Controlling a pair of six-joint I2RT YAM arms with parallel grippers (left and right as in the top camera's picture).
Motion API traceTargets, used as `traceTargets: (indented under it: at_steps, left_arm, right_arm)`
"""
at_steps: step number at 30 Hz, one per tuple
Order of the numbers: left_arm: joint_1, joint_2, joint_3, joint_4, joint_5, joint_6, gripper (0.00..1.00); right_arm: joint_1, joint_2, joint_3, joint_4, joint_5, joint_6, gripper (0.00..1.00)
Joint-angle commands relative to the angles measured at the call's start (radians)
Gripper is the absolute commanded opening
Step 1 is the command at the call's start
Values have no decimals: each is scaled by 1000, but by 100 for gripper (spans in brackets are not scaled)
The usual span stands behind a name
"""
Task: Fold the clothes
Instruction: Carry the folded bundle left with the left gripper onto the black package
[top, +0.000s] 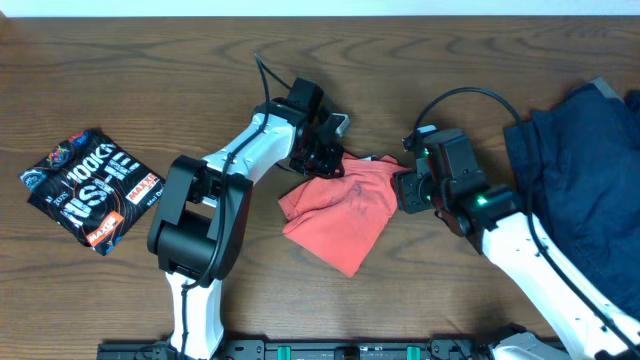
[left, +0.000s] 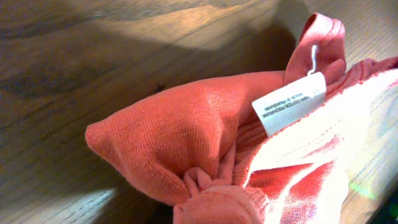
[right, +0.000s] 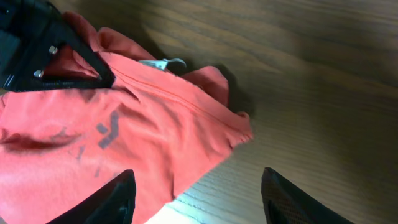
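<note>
Left hand (top: 324, 158) pinched a bunched edge of the coral T-shirt (top: 345, 208) on the table (top: 150, 80); right hand (top: 401, 190) hovered spread beside it.

coral-red T-shirt (top: 345, 210), seemingly navy garments (top: 572, 150), black printed tee (top: 92, 187)

The left white-and-black robot arm (top: 215, 190) reaches from the near edge of the table toward its far middle. Its black two-finger left gripper (top: 327, 160) is turned down and to the right, clamped tight on a bunched fold of the coral-red T-shirt (top: 340, 205). The right white-and-black arm (top: 540, 270) stretches in from the near right, wrist angled left, and its right gripper (right: 199, 196) holds its dark fingers (right: 115, 199) spread wide apart, gripping nothing.
</note>
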Motion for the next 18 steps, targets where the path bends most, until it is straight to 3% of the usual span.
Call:
traceTargets:
  at_steps: [1,10,18]
  left_arm:
    - [52,-29,23,-15,-82,-15,6]
    - [373,-333,40,-77,-266,-103,6]
    - [726,-435,40,-79,-267,-124,6]
  right_arm:
    - [-21,-37,19,-25,51,-12,63]
    - [-25,-43,19,-107,111,-12,63]
    - [-26,-43,19,-125,137,-11,63]
